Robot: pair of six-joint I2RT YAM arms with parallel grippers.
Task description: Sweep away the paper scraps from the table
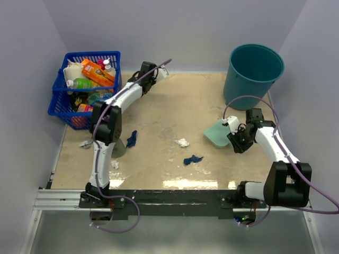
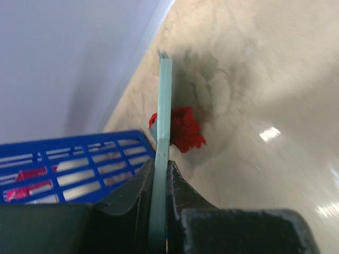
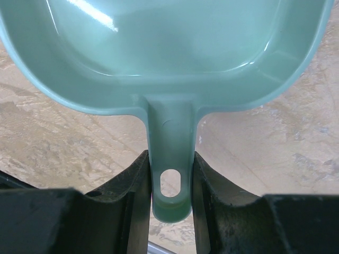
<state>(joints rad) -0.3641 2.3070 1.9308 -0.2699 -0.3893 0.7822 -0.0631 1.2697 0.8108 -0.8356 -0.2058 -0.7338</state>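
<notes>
Paper scraps lie on the beige table (image 1: 159,106): a navy one (image 1: 131,138) by the left arm, a white one (image 1: 181,142) and a navy one (image 1: 193,159) in the middle, and white ones at the left (image 1: 86,143) and front left (image 1: 115,164). My left gripper (image 1: 157,73) (image 2: 160,170) is at the back beside the basket, shut on the pale teal brush (image 2: 163,106), which shows edge-on. A red scrap (image 2: 180,128) lies beside the brush. My right gripper (image 1: 237,133) (image 3: 169,159) is shut on the handle of the teal dustpan (image 1: 218,132) (image 3: 159,47), which is empty.
A blue basket (image 1: 87,87) (image 2: 79,164) full of bottles and packets stands at the back left. A teal bucket (image 1: 254,74) stands at the back right. Walls close in the table on three sides. A black rail (image 1: 169,196) runs along the front edge.
</notes>
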